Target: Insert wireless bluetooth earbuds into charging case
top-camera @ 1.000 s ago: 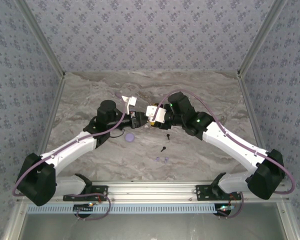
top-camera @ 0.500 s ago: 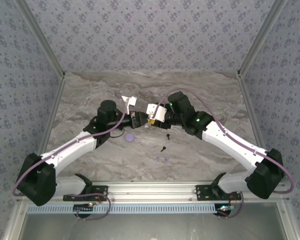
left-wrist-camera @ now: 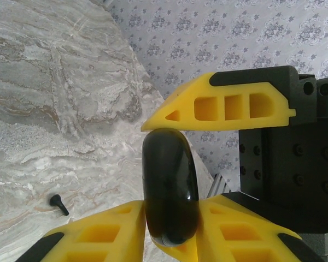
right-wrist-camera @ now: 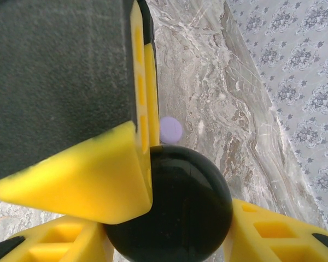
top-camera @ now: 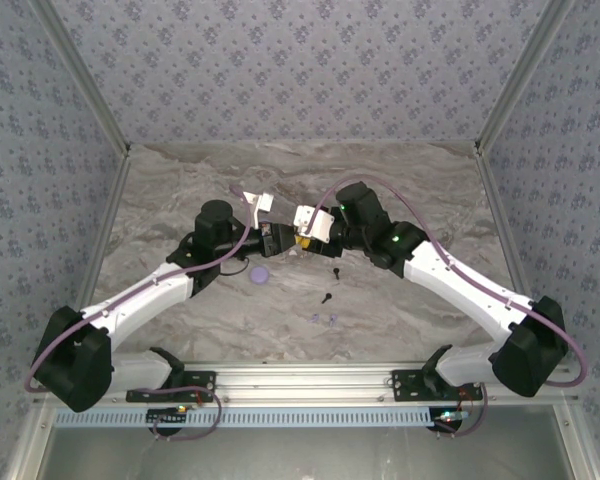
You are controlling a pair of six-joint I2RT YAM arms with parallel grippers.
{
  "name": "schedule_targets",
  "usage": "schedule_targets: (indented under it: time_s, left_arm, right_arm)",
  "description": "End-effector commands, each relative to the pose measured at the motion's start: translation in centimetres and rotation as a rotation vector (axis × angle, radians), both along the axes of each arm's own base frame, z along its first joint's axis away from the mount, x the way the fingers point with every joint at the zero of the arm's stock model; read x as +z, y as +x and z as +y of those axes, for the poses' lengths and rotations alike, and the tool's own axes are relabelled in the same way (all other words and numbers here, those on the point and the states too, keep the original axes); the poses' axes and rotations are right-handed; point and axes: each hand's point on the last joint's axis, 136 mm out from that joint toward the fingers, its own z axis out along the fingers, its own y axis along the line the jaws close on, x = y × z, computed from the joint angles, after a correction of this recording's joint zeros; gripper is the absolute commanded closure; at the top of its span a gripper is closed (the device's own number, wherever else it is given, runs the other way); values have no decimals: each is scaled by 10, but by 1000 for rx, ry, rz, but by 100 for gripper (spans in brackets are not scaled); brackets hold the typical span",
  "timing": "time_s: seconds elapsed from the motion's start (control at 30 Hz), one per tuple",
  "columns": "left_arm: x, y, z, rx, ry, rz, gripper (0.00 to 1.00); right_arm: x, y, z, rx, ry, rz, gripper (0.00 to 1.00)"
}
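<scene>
Marble table (top-camera: 260, 315) | glossy black round case (left-wrist-camera: 169, 180) | left tool (left-wrist-camera: 169, 229), right tool (right-wrist-camera: 169, 234) both clamp it

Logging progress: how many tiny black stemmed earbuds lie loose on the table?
2. On the marble table: one tiny black stemmed earbud near the centre, the other just nearer the arm bases. Others may hide under the arms.

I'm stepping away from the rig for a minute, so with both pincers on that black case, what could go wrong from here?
The glossy, rounded black case, held by the left pincer and right pincer at once, could squirt out if either squeezes or pulls unevenly. Dropped, it could knock the black earbud lying on the table out of place. The yellow fingers crowd together and might collide.
</scene>
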Motion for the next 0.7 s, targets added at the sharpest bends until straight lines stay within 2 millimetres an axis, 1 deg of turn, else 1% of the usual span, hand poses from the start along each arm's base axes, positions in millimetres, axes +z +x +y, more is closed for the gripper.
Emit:
schedule_targets:
  time_s: [0.0,0.53,0.67]
  left_arm:
    - [17,4,-3,6,-13,-54,72]
    - [16,5,-4,11,-9,-53,72]
    - [16,6,-4,12,-8,-54,68]
  right_arm:
    - [15,-4,10,37,38,-4,49]
    - [11,-8,15,57,32,11,49]
    - [12,-6,14,46,33,11,49]
